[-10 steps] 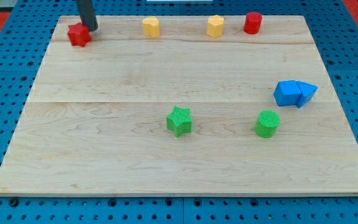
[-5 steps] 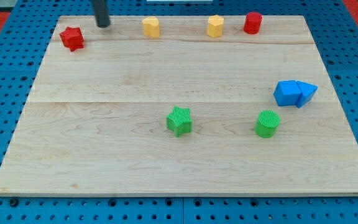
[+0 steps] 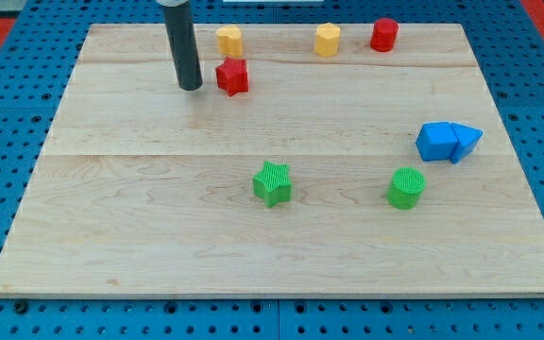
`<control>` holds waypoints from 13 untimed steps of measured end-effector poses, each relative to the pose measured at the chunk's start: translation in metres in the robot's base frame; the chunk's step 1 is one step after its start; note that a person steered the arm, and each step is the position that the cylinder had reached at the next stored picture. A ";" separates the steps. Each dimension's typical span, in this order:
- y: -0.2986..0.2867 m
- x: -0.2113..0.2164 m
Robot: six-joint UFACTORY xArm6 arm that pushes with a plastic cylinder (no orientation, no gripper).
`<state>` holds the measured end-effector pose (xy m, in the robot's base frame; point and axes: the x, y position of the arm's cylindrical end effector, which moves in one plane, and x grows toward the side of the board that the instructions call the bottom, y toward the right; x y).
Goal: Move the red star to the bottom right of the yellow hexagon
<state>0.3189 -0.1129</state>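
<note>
My tip (image 3: pixel 190 87) is sitting just to the view's left of the red star (image 3: pixel 232 76), close beside it, though I cannot quite tell whether they are touching. That side makes sense, since a push from there is sending the star toward the view's right. The star is lying on the worktop (image 3: pixel 140 217) just below the yellow block (image 3: pixel 229 40), well short of the yellow hexagon (image 3: pixel 327 40). There are no jaws on this rod, so nothing is clamping anything. The red cylinder (image 3: pixel 383 34) is standing just right of the hexagon, crowding the goal spot.
</note>
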 end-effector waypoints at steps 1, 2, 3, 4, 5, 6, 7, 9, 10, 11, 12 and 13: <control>0.057 -0.002; 0.083 -0.008; 0.074 -0.028; 0.096 -0.036; 0.144 -0.036; 0.190 -0.039; 0.234 -0.040; 0.179 -0.033; 0.127 -0.057; 0.108 -0.091; 0.139 -0.124; 0.171 -0.127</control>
